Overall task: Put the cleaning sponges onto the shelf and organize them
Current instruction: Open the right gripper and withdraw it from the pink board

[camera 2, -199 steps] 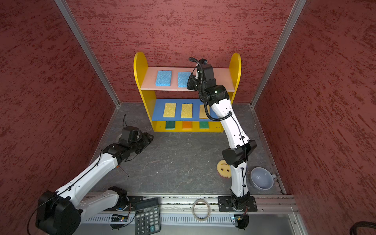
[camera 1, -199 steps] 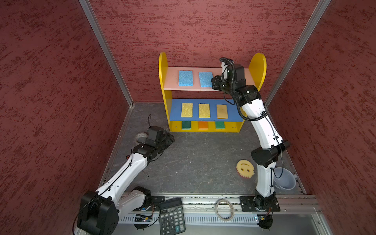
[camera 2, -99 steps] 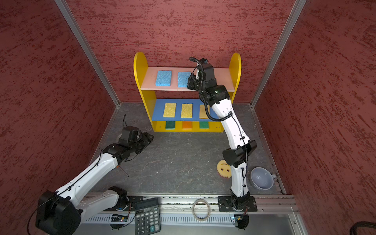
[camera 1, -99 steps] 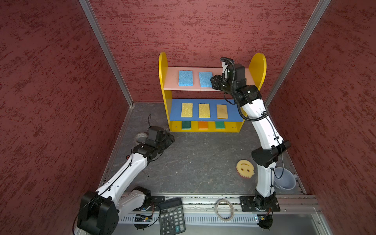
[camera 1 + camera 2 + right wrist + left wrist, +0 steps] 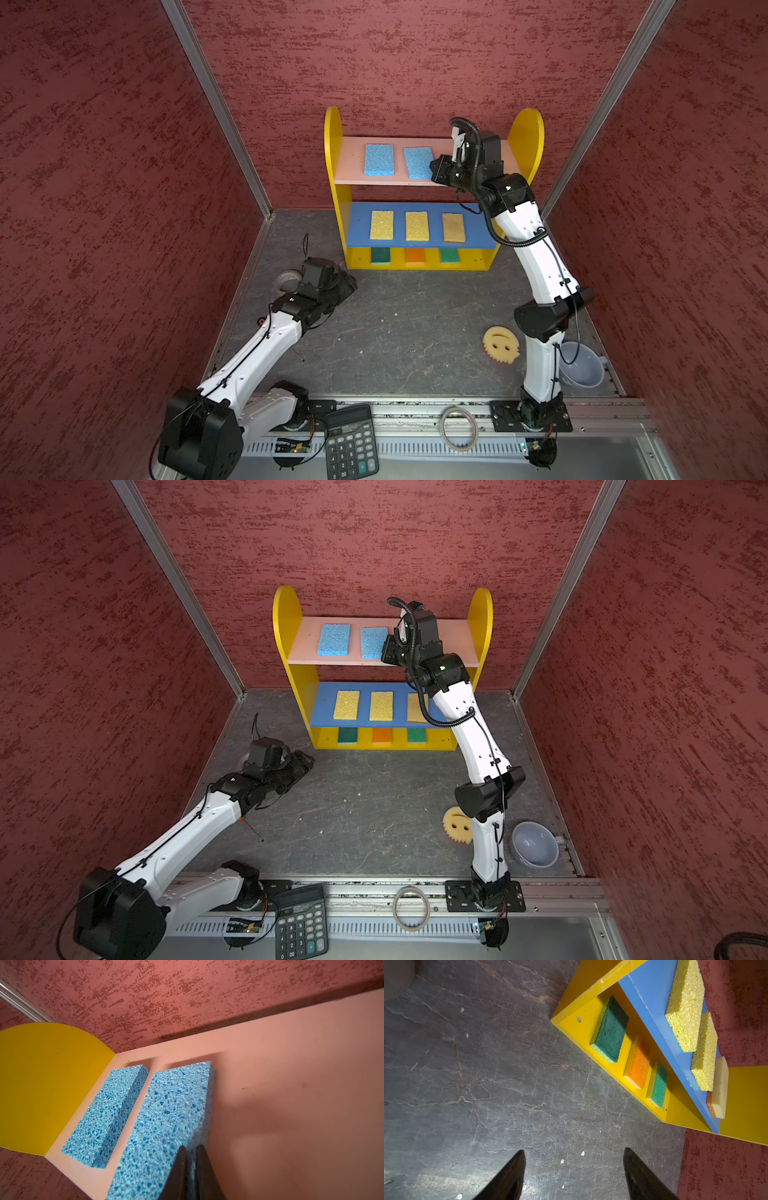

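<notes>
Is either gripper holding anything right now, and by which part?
Nothing is held. The right gripper is shut, tips over an end of a blue sponge on the pink board; the left gripper is open, empty.

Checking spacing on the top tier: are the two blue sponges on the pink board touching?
Apart. The right wrist view shows a strip of bare pink board between the end blue sponge and the middle blue sponge.

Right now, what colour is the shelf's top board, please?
Top board is pink, clearest in the right wrist view.
</notes>
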### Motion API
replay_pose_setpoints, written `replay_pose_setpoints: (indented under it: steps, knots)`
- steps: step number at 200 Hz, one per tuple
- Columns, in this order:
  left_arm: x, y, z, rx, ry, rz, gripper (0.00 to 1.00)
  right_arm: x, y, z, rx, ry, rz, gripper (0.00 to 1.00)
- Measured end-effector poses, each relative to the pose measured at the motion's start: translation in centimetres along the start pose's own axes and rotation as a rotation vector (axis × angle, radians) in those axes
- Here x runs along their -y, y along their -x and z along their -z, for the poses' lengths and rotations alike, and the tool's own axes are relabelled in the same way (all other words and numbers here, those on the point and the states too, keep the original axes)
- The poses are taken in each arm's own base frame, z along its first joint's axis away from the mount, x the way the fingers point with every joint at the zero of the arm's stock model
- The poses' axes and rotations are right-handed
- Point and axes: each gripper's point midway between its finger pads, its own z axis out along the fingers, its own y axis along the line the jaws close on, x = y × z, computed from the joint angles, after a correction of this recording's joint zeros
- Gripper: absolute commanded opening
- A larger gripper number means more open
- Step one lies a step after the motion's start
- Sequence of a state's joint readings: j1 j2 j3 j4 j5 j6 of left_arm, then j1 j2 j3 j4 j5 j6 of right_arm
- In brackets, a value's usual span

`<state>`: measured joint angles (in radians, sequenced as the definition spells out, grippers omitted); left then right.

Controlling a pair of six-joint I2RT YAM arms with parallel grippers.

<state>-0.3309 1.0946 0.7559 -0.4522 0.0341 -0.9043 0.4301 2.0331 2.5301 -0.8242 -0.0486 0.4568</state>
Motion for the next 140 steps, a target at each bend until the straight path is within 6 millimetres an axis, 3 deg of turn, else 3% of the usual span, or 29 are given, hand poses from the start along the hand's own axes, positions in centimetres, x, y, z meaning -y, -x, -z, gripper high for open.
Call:
replay_pose_setpoints:
  steps: [19, 140]
  knots:
    - [0.01, -0.17, -0.10, -0.010, -0.001, 0.000, 0.74, 0.04, -0.06, -0.10, 0.000, 0.000, -0.012, 0.00]
    - [0.05, -0.27, -0.17, -0.016, -0.003, 0.000, 0.75, 0.62, 0.48, 0.51, 0.066, -0.051, -0.048, 0.00]
